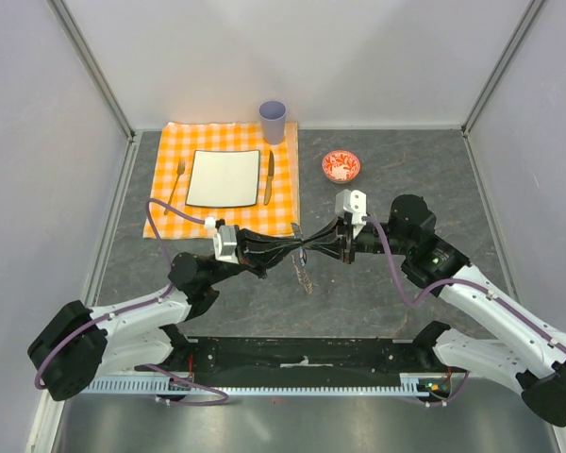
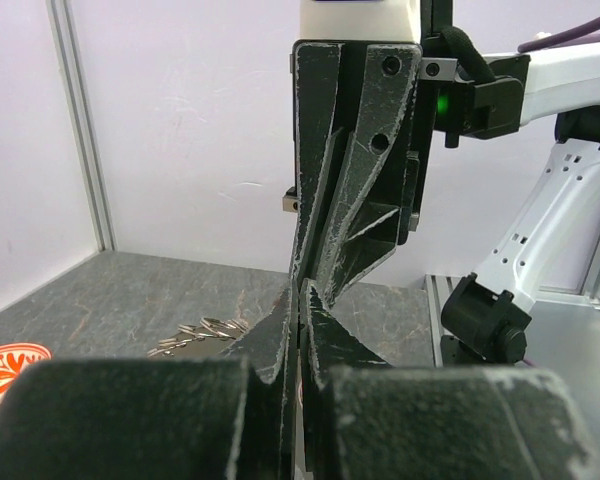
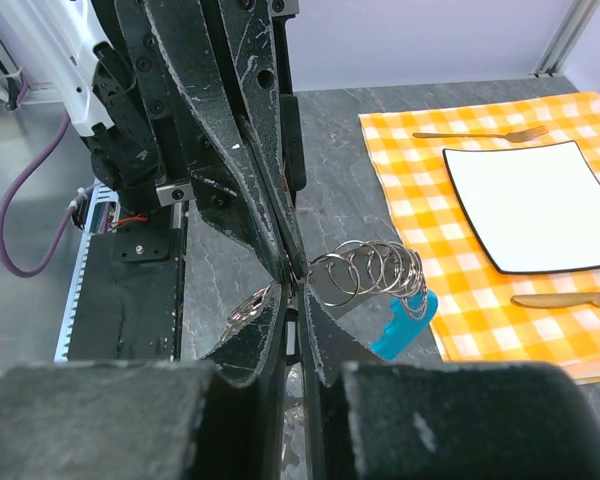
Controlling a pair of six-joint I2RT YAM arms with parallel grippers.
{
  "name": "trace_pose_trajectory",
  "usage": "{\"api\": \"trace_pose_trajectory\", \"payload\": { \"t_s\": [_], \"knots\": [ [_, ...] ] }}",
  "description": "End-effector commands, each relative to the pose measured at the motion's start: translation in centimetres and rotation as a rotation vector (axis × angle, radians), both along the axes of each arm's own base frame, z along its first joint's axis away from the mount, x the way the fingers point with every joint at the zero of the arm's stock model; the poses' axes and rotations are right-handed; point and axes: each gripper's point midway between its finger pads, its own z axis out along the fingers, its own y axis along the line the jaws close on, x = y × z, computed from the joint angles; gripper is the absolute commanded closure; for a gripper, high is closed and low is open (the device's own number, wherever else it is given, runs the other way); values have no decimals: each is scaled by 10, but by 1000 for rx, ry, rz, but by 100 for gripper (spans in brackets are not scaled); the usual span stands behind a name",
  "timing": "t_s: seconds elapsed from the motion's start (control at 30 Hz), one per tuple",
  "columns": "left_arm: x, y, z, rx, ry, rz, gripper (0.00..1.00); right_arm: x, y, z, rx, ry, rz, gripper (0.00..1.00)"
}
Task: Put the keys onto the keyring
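Jaws on both arms are clenched to a hairline gap, the left gripper [image 1: 295, 247] and the right gripper [image 1: 313, 247] meeting tip to tip above the grey stone-patterned table [image 1: 424, 179]. One keyring [image 3: 370, 272], a coil of many grey metal rings ending in one bright blue curved plastic piece [image 3: 405, 325], passes through that meeting point and reaches both toward the cloth and away from it. The right pair pinches it; I cannot make out a key. On one orange checked cloth [image 1: 170, 142] lie one white square plate [image 1: 224, 177], one fork [image 1: 177, 181] and one table knife [image 1: 269, 176], with one lilac cup [image 1: 273, 121] at its far edge. One red patterned bowl [image 1: 341, 166] sits beside the cloth.
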Motion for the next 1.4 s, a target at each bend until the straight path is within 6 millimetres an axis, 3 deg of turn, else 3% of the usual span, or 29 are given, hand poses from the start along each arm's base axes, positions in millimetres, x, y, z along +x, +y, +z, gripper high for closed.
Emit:
{"api": "trace_pose_trajectory", "payload": {
  "t_s": [0.0,0.2,0.3,0.5,0.53,0.57,0.6,0.63,0.7,0.73,0.8,0.83,0.9,0.93,1.0,1.03,1.1,1.13,1.2,1.37],
  "knots": [
    [-12,6,28,-86,-74,-29,98,-3,5,26,60,-54,43,88],
    [-17,8,32,-106,-86,-48,98,-4,8,21,58,-41,62,91],
    [-19,10,35,-122,-90,-54,98,-6,10,23,71,-42,82,100],
    [-13,12,27,-95,-75,-13,98,-2,5,22,54,-49,55,100],
    [-12,13,27,-81,-90,6,95,0,3,26,49,-60,41,100],
    [-10,12,23,-55,-85,17,92,3,-1,17,2,-56,24,100],
    [-3,8,9,12,-41,34,87,5,-2,14,-27,-56,10,100],
    [-2,11,10,36,-65,61,75,13,-5,21,-45,-84,-32,100],
    [5,10,-5,129,-18,89,64,17,-13,5,-154,-79,-50,100],
    [5,13,-3,148,-41,110,57,22,-17,16,-170,-109,-79,100],
    [9,14,-12,219,-16,128,52,26,-24,5,-262,-101,-91,100],
    [9,15,-12,236,-35,136,47,30,-25,19,-266,-124,-114,100],
    [7,15,-8,253,-35,133,41,31,-27,12,-335,-107,-97,100],
    [10,14,-17,308,-52,139,38,32,-26,26,-331,-131,-94,100],
    [13,11,-13,335,-55,135,37,31,-27,13,-421,-99,-77,100],
    [14,9,-15,358,-57,133,36,27,-22,25,-433,-144,-59,100],
    [16,5,-16,387,-41,122,36,30,-26,10,-548,-131,-79,100],
    [15,4,-16,393,-43,113,36,27,-21,17,-559,-158,-70,100],
    [13,2,-11,389,-51,94,35,29,-25,9,-637,-156,-96,100],
    [12,4,-6,389,-80,103,34,23,-27,10,-704,-193,-101,100]
  ]
}}
